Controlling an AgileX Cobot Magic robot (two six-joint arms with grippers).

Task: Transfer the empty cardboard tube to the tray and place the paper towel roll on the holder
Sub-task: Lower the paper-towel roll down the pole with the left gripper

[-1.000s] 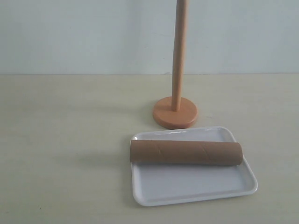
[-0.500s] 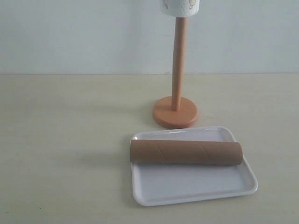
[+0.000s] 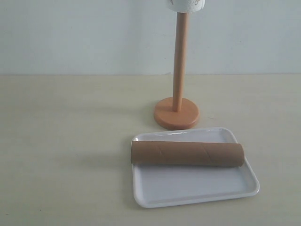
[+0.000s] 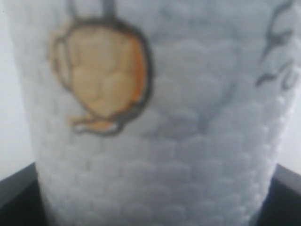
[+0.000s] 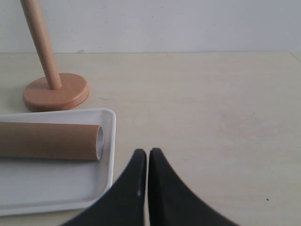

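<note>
Hovering by the tray [image 5: 111, 162], right fingers [image 5: 127, 188] touch, empty; left fingers [image 4: 14, 200] grip the paper towel roll [image 4: 178, 141].

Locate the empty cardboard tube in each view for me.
Exterior: empty cardboard tube lies across the tray, lower centre-right.
Left wrist: not in it; paper towel roll fills it.
Right wrist: tube on the tray, open end nearest right gripper.
Shared landmark: disc base of the holder.

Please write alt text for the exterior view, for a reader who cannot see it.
A brown cardboard tube lies across a white tray on a pale table. Behind the tray stands a wooden holder, and the bottom of a paper towel roll shows at its pole's top.
</note>
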